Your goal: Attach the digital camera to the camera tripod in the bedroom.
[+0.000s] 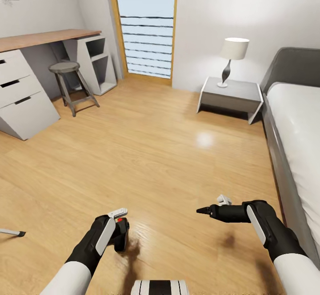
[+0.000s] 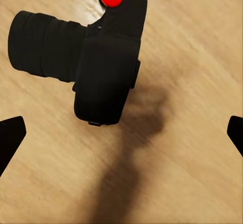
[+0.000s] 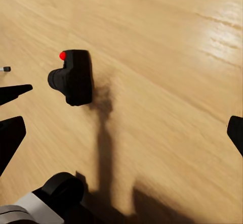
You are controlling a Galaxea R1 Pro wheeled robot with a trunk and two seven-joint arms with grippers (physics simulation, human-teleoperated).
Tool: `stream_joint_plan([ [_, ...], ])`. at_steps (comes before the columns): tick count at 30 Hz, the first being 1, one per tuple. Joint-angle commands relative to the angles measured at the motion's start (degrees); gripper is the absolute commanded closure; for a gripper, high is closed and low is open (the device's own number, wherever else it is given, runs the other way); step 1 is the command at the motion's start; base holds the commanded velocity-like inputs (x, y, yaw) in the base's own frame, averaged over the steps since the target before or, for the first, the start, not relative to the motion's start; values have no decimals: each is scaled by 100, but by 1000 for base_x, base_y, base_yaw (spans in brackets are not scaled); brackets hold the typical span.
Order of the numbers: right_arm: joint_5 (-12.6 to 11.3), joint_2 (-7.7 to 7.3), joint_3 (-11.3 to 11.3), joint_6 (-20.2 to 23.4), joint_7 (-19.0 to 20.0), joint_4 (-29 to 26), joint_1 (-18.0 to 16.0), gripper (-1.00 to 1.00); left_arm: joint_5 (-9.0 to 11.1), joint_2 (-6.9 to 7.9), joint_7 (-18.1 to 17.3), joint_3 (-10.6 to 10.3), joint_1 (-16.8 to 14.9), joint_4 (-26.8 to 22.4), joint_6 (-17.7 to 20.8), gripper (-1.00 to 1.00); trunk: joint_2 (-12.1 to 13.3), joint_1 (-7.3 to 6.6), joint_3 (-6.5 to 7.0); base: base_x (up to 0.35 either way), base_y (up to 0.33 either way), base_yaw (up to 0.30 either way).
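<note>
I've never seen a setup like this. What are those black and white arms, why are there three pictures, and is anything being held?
This is a simulated two-armed robot in a bedroom. The big picture comes from a camera on its head, looking down over both arms at the wood floor, with a desk, a stool, a lamp and a bed around. The other two pictures come from small cameras at each wrist, looking along that arm's two fingers. The left gripper is open, its fingertips wide on either side of the digital camera, a small black box with a red button that seems to sit on the floor. The right gripper is open too, with nothing in it. So nothing is held yet.
</note>
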Motion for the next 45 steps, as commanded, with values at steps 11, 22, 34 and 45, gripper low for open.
stream_joint_plan([
  [11,-54,0,-4,38,-28,-2,-3,-100,54,-5,45,11,-2,1,-23,-100,-17,27,-249,0,0,0],
  [22,-55,-5,-4,38,-28,5,-2,-100,64,-11,53,5,-3,69,-317,-100,-32,55,-493,0,0,0],
  [34,-48,-17,-4,38,-19,-1,-1,-100,57,-3,54,-1,-2,146,-373,-100,-48,86,-758,0,0,0],
  [45,-54,-10,-4,40,-11,-2,-2,-100,48,-4,54,-3,-2,150,-387,-100,-62,115,-1002,0,0,0],
])
